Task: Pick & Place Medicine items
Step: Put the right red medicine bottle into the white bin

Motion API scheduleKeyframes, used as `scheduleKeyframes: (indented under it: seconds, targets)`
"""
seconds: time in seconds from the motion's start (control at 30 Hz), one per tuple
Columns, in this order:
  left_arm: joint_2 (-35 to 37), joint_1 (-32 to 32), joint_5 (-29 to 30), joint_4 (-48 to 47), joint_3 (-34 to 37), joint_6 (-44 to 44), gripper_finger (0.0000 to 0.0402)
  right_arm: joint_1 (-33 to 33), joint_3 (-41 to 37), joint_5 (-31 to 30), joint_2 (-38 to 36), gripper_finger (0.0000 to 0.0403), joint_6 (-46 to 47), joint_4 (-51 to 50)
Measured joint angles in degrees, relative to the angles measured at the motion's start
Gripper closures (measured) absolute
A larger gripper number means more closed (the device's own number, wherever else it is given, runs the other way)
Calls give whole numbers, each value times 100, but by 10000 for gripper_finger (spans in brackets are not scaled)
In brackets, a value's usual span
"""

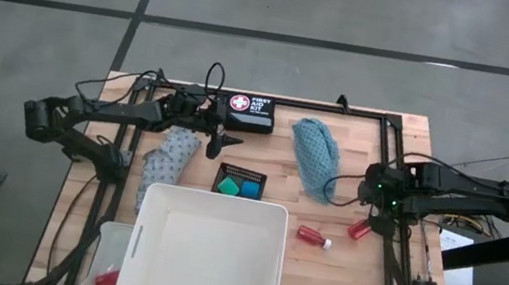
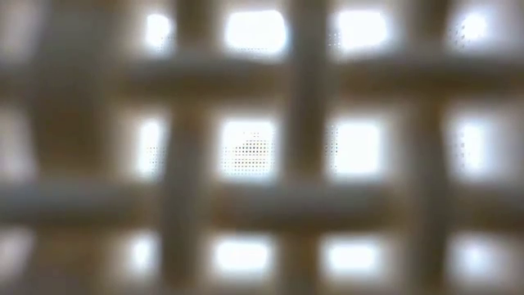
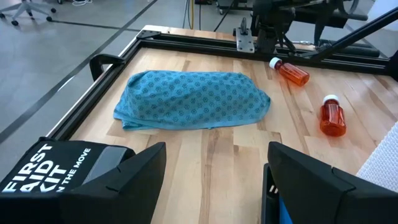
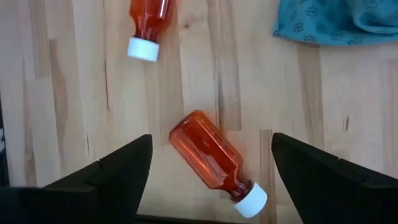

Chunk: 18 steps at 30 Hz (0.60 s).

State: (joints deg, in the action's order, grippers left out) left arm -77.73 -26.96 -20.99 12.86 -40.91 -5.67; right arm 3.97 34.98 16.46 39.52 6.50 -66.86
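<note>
A: What is seen nearest the lens?

B: In the low view only a blurred pale lattice (image 2: 262, 147) is seen; nothing beyond it can be made out.

A: And at the right gripper (image 4: 208, 168)?

B: Its jaws are spread wide, and nothing is held. A red bottle (image 4: 211, 158) with a white cap is seen lying on its side on the table (image 1: 355, 279) between the fingers, apart from both. A second bottle (image 4: 148, 25) lies just beyond it, cap toward the gripper. A corner of the teal cloth (image 4: 336, 22) is seen farther off.

A: The left gripper (image 3: 214, 180)?

B: Its jaws are parted fairly wide and nothing is held. A black case (image 3: 56, 171) is seen beside one finger; "FIRST AID KIT" and "ON THE MOVE" can be read on it. Beyond the fingers the teal cloth lies bunched on the wood, and farther still the two bottles and the right arm are seen.

A: From above?

B: A white tub (image 1: 207, 254) is placed at the near edge. Behind it, a blue tub (image 1: 248, 191) and a green tub (image 1: 227, 187) are seen in a black tray (image 1: 241, 173). A grey cloth (image 1: 168, 158) lies left of the tray. A red item (image 1: 107, 279) is seen in a clear container (image 1: 108, 242) at the near left corner.
</note>
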Motion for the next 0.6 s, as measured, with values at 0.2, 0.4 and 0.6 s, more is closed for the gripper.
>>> scheduleKeyframes:
  seconds: [0.2, 0.4, 0.6]
  targets:
    - [0, 0, 0, -4, 0, -2, 116, 2, 109, 6, 62, 90, 449, 78]
    - [0, 0, 1, -4, 0, 0, 116, 0, 252, 6, 355, 111, 716, 81]
    - [0, 0, 0, -6, 0, 0, 116, 2, 280, 4, 648, 125, 1116, 291]
